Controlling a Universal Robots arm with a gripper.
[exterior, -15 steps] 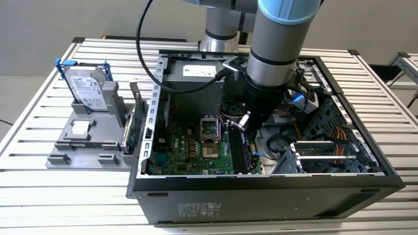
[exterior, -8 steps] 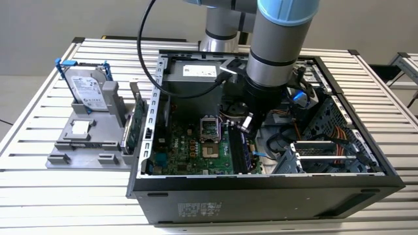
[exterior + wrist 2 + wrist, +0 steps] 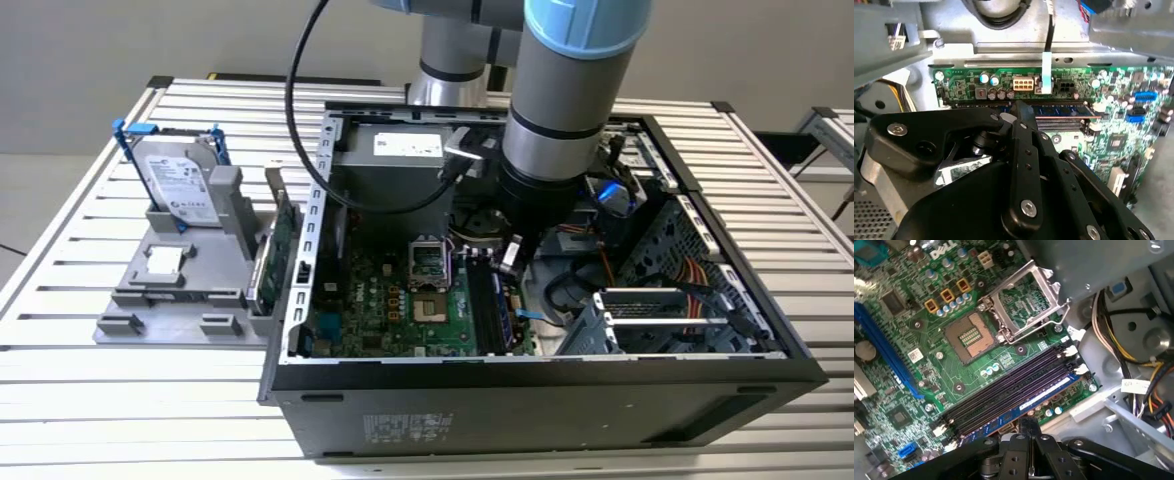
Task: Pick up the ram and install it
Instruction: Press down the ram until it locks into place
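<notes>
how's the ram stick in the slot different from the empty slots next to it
The long, thin dark-blue ram stick fills the memory slot nearest the board's edge, showing a pale label strip; the empty black memory slots beside it are bare dark channels. The stick lies just ahead of the black pincer; the empty slots lie further from it, toward the open CPU socket. All run parallel, equally long, on the green motherboard.

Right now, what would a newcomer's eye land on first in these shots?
The arm plunging into the open PC case, gripper right above the motherboard's memory slots. The ram, a blue stick, lies in the slot nearest the gripper in the first wrist view. Outside the case, at the exterior view's left, a hard drive stands in a grey holder.
</notes>
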